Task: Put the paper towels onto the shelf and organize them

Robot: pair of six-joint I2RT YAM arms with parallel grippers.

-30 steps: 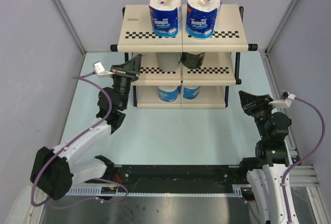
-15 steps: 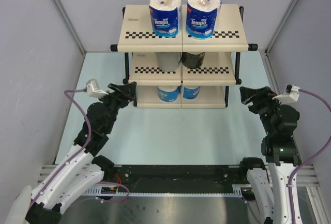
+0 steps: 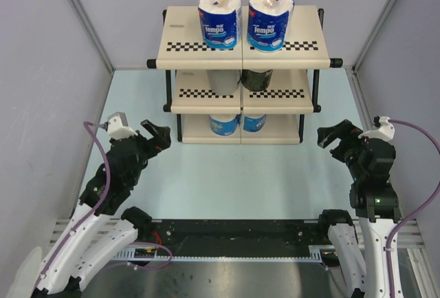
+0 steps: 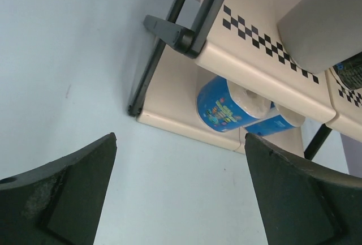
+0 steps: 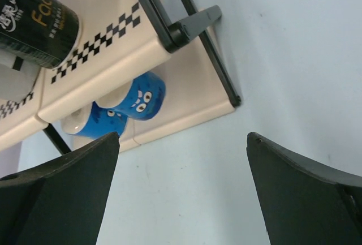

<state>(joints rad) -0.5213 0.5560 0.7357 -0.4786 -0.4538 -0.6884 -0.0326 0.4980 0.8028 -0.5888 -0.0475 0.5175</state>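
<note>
The shelf (image 3: pixel 185 45) stands at the back middle of the table. Two white paper towels in blue wrappers (image 3: pixel 220 19) (image 3: pixel 270 21) stand on its top tier. On the middle tier are a grey roll (image 3: pixel 223 81) and a dark-wrapped roll (image 3: pixel 256 79). Two blue rolls (image 3: pixel 223 124) (image 3: pixel 254 122) sit on the bottom tier. My left gripper (image 3: pixel 155 135) is open and empty, left of the shelf's front. My right gripper (image 3: pixel 337 134) is open and empty off the shelf's right front corner. The left wrist view shows the blue rolls (image 4: pixel 223 106) beyond the left gripper (image 4: pixel 180 137). The right wrist view shows them (image 5: pixel 138 95) beyond the right gripper (image 5: pixel 182 136).
Grey walls with metal corner posts (image 3: pixel 82 16) close in the pale blue table (image 3: pixel 234 181) on three sides. A black rail (image 3: pixel 234 232) with both arm bases runs along the near edge. The shelf's black legs (image 4: pixel 150 78) reach down to the table.
The left arm has drawn back from the shelf toward the near edge. Both grippers have gone from nearly shut to wide open. The rolls have not moved.
</note>
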